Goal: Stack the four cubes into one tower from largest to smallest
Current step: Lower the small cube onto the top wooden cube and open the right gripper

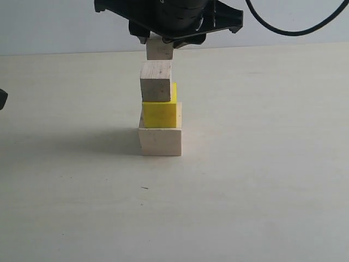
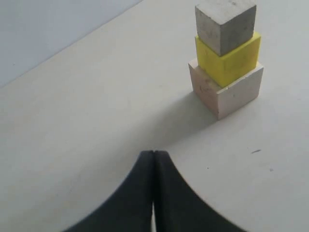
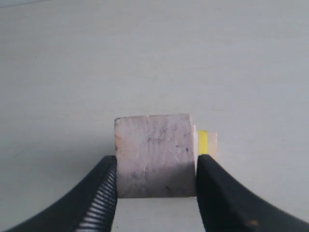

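Smallest pale wooden cube is pinched between the right gripper black fingers and held directly over the medium pale wooden cube. Can't tell if they're touching. Below sit the bright yellow cube and the large pale wooden cube, on the pale table. Left gripper has its fingers pressed together, high over the table, apart from the tower.

The exterior camera sits low and close, facing the tower side-on across the table; the left wrist camera sees that same tower from closer in (obliquely, from above), and the right wrist camera looks steeply down, very near, on the small cube at its top.
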`<state>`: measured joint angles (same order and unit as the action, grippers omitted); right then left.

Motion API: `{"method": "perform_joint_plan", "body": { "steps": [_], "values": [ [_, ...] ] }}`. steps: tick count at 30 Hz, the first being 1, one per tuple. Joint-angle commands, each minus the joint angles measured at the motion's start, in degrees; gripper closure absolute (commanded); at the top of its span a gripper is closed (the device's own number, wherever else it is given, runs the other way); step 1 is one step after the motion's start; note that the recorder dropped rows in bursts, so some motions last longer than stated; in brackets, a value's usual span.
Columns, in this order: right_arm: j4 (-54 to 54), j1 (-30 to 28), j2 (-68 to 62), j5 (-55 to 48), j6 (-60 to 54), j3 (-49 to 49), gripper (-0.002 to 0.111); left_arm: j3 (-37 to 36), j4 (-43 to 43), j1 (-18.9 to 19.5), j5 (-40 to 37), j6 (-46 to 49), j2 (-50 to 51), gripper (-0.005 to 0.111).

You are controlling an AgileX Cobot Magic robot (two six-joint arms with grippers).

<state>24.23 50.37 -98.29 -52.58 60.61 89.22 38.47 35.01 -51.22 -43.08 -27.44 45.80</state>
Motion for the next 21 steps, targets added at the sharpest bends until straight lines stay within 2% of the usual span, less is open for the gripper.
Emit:
{"method": "perform_joint_plan", "body": {
  "steps": [1, 21],
  "values": [
    [-0.6, -0.7, -1.4, -2.0, -1.7, 3.1, 0.108, 0.3, 0.5, -0.1, 0.8, -0.4, -0.4, 0.107],
    [-2.8, -0.8, -3.8, -2.7, -2.7, 3.2, 0.108, 0.2, 0.6, -0.1, 0.8, -0.4, -0.4, 0.107]
  ]
}}
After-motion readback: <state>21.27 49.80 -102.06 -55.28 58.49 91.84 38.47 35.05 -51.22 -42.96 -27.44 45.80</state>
